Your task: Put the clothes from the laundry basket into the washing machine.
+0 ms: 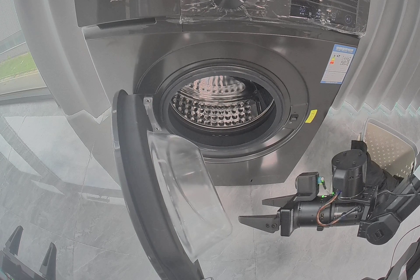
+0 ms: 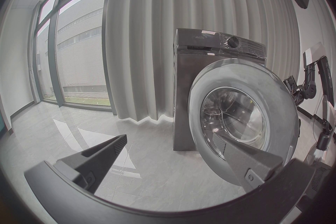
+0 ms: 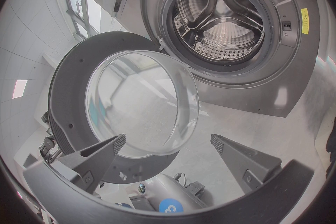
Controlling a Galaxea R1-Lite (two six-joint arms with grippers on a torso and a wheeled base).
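Observation:
The grey washing machine (image 1: 218, 31) stands ahead with its round door (image 1: 144, 189) swung wide to the left; the steel drum (image 1: 221, 103) looks bare inside. My right gripper (image 1: 264, 211) hangs open and holds nothing, low in front of the machine's lower right, pointing toward the door glass. A white perforated laundry basket (image 1: 389, 147) sits on the floor at the far right, with dark cloth (image 1: 378, 173) partly hidden behind my right arm. My left gripper (image 1: 30, 250) is open at the lower left, well clear of the door. Its wrist view shows the machine (image 2: 217, 60) from the front, slightly to the left.
The open door (image 3: 70, 102) and its bulging glass bowl (image 3: 140, 102) jut into the space between my arms. Pale curtains (image 1: 385, 53) hang behind the machine, and a window (image 2: 77, 42) lies to the left. Grey tiled floor (image 1: 65, 189) spreads on the left.

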